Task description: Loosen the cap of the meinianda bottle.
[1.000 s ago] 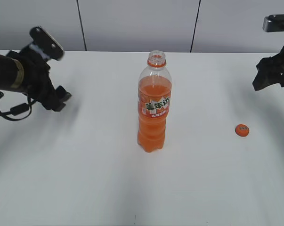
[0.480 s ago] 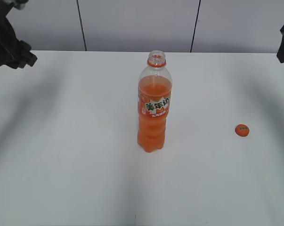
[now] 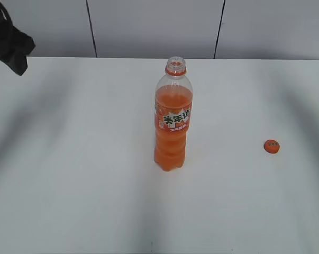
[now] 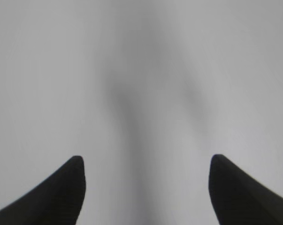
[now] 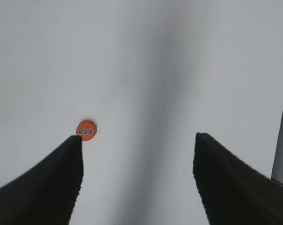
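Note:
The meinianda bottle [image 3: 173,119] stands upright in the middle of the white table, filled with orange liquid, and its neck [image 3: 175,65] is bare and open. The orange cap [image 3: 272,146] lies flat on the table to the bottle's right, well apart from it. My left gripper [image 4: 147,158] is open above bare table, with nothing between its fingers. In the exterior view only a dark part of the left arm [image 3: 11,45] shows, at the far top left. My right gripper [image 5: 138,137] is open too, high over the table; the cap [image 5: 86,130] shows just past its left fingertip [image 5: 75,145].
The white table [image 3: 69,185] reaches back to a grey panelled wall [image 3: 148,26]. In the right wrist view a dark line [image 5: 281,140] runs along the right edge of the frame.
Both arms have drawn up and outward, away from the bottle. The right arm has left the exterior view and the left one is at its top corner. Bottle and cap have not moved.

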